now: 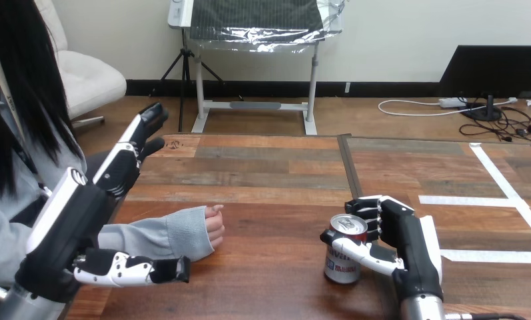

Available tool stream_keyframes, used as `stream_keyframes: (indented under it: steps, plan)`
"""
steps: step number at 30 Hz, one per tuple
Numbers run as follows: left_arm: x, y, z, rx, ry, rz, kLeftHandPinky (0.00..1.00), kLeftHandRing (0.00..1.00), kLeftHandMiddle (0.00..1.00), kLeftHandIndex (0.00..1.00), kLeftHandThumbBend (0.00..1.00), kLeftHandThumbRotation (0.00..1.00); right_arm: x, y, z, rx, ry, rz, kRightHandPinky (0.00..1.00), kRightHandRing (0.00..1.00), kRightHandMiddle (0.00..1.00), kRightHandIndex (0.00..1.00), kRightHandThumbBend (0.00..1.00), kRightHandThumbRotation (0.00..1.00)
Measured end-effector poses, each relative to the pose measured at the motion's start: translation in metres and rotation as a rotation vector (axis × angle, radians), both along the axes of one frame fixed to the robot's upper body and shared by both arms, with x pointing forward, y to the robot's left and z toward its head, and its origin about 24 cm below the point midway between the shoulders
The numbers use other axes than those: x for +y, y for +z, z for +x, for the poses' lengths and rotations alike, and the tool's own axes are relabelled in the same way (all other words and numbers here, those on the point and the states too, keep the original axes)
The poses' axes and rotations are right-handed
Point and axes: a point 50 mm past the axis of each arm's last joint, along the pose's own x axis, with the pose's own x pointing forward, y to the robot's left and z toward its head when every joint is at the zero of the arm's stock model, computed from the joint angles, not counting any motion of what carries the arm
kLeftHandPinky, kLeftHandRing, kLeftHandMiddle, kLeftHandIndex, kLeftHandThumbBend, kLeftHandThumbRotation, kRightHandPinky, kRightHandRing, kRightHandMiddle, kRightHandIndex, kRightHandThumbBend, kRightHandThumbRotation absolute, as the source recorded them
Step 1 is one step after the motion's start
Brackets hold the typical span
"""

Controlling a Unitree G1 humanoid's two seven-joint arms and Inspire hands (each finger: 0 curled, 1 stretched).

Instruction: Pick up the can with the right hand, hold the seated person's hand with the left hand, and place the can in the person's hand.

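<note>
A silver and red can [343,259] stands upright on the wooden table [262,180], right of the middle near the front. My right hand [409,243] is shut on it, with fingers [369,215] curled behind its top and the thumb across its front. The person's hand [214,227] rests loosely curled on the table at the left, at the end of a grey sleeve [162,237]. My left hand [76,220] is open in front of that forearm, its fingers [139,133] straight and pointing away. Its thumb [132,269] reaches out below the sleeve, not curled round it.
White tape lines [496,177] cross the table's right part. A dark seam [350,170] runs front to back through the tabletop. Bare wood lies between the person's hand and the can.
</note>
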Motion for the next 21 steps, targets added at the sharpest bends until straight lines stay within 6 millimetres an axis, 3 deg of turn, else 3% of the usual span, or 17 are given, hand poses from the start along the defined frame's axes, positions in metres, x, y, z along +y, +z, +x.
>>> stream_keyframes:
  steps: [21]
  plan:
    - [0.000,-0.005,0.005,0.055,0.074,0.102,0.99,1.00,1.00,1.00,1.00,0.41,0.006,0.008,0.013,-0.012,0.055,-0.066,0.37,0.42,0.49,0.52,0.76,0.00]
